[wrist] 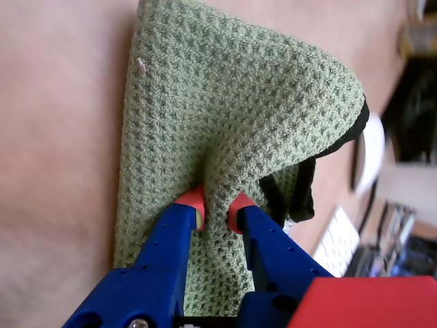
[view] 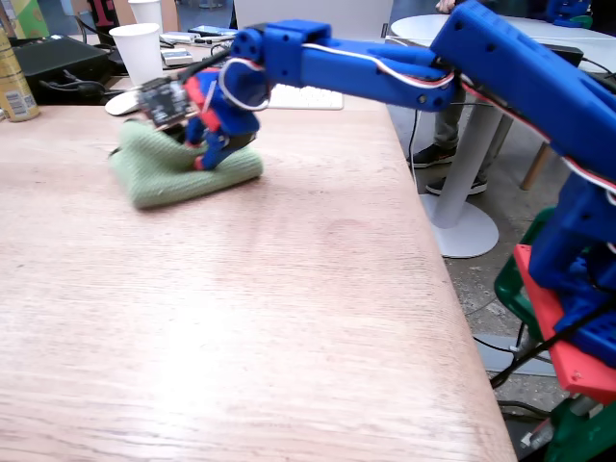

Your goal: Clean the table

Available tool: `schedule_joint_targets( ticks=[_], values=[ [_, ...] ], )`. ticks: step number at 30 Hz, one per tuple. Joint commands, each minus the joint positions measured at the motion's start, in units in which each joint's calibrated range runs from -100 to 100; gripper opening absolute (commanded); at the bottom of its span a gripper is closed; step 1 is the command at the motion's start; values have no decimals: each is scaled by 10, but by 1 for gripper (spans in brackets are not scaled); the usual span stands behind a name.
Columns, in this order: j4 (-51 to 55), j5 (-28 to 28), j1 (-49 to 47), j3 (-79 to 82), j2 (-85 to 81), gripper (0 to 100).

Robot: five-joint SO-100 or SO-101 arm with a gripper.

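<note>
Desk top (view: 241, 318) fills most of the fixed view, pale wood grain, bare up front afaict. Further back sits the green cloth (view: 178, 173), lying flat-ish on the wood w/ one side humped up. Gripper (wrist: 217, 210) is right on it: in the wrist view the two red-tipped fingers (wrist: 191, 201) are pinched narrow on a ridge of the knit, fabric bunched between them, so it's got a proper hold.

Looks to me like the wiping step is on, cloth grabbed and pressed to the surface, arm (view: 500, 77) stretched way out from its base at the right edge. Next move prob needs a drag across the bare wood while keeping downward pressure, w/o the fold slipping out of the pinch.

Behind the cloth: paper cup (view: 138, 50), keyboard (view: 306, 97), can (view: 13, 82) at far left. Worth steering clear of those.
</note>
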Motion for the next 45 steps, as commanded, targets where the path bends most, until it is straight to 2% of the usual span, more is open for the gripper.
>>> schedule_joint_targets(
  ticks=[1,5,11,13,17,19,23,26,31,34,37,40,42,45],
  values=[
    [-84,22,155,-5,35,1],
    [-111,27,292,-5,49,1],
    [-100,19,315,-5,36,1],
    [-69,3,336,13,-48,1],
    [110,-98,315,126,-348,1],
    [142,-140,248,181,-475,1],
    [142,-215,122,356,-678,1],
    [143,-262,-10,566,-832,1],
    [142,-300,-142,954,-1082,1],
    [142,-359,-235,1080,-1168,1],
    [142,-398,-378,1133,-1246,1],
    [143,-406,-446,1141,-1298,1],
    [132,-408,-499,1204,-1318,1],
    [104,-408,-509,1315,-1308,1]
  ],
)
